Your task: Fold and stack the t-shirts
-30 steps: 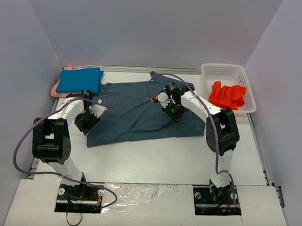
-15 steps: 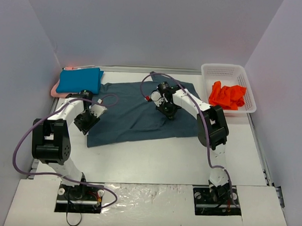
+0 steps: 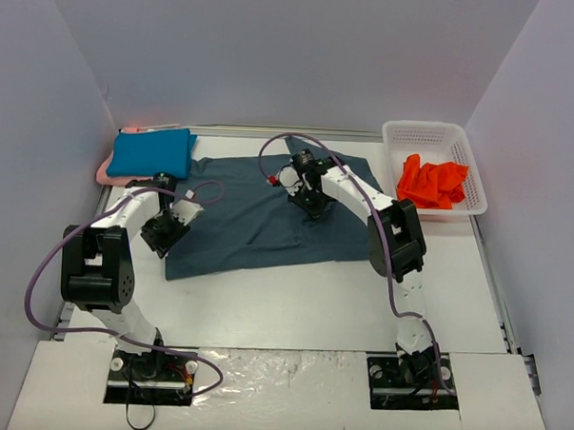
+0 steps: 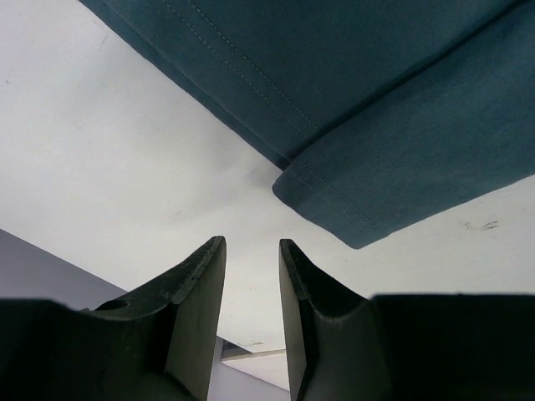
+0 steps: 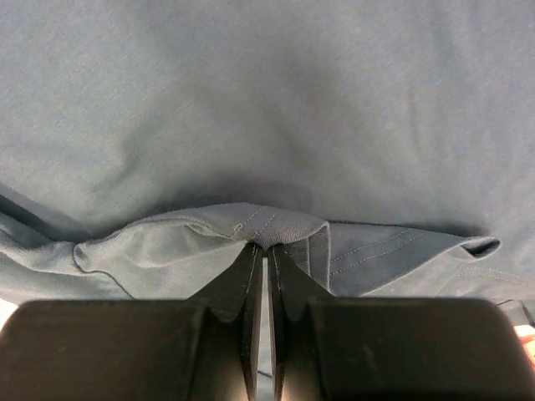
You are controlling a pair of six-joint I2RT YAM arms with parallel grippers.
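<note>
- The teal-blue t-shirt [image 3: 152,153] is lying folded on the pink t-shirt [image 3: 105,174].
- My left gripper [image 4: 252,251] is hovering part-open, empty, beside the slate t-shirt's [image 3: 248,223] corner.
- My right gripper [image 5: 261,248] is pinching a fold mid-shirt.
- The orange-red t-shirt [image 3: 433,181] is sitting in the basket [image 3: 429,134].

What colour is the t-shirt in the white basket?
Orange-red t-shirt, in the basket; best in the top external view.

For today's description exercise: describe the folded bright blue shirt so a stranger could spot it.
On the white table, look at the far left corner. A folded teal-blue t-shirt lies there on a pale pink t-shirt. Unlike the dark slate t-shirt spread out beside it, it is a bright, compact rectangle.
</note>
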